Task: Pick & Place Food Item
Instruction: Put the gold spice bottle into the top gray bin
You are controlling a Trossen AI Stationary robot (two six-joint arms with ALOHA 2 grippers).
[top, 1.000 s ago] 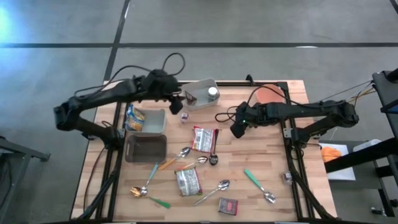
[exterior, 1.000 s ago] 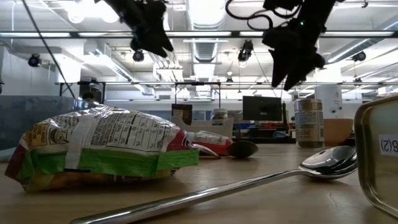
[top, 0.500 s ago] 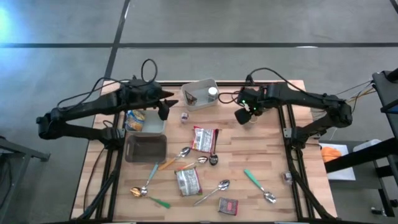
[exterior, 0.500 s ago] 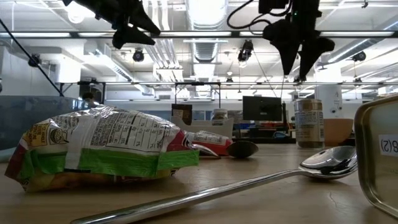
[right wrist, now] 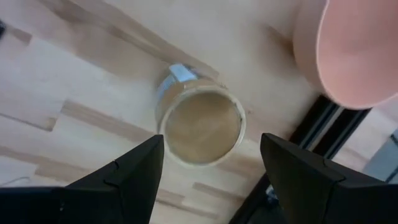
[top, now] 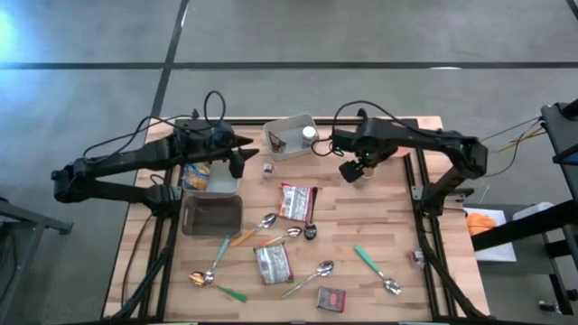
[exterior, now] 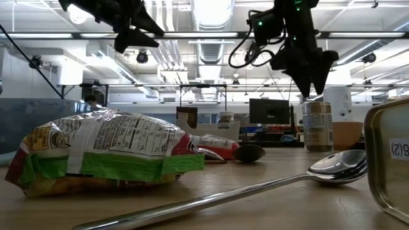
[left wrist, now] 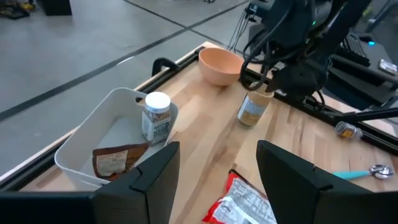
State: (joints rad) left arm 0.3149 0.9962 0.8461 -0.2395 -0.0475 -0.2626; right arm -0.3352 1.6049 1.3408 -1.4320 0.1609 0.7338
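My right pincer (right wrist: 205,168) hangs wide above the upright jar (right wrist: 202,127) beside the pink bowl (right wrist: 357,50); an off-centre descent could topple it.

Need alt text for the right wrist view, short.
Looking straight down past the right claw, its two dark fingers open, at a small jar with a tan lid standing on the wooden table. The rim of a pinkish-orange bowl shows beside the jar, apart from it.
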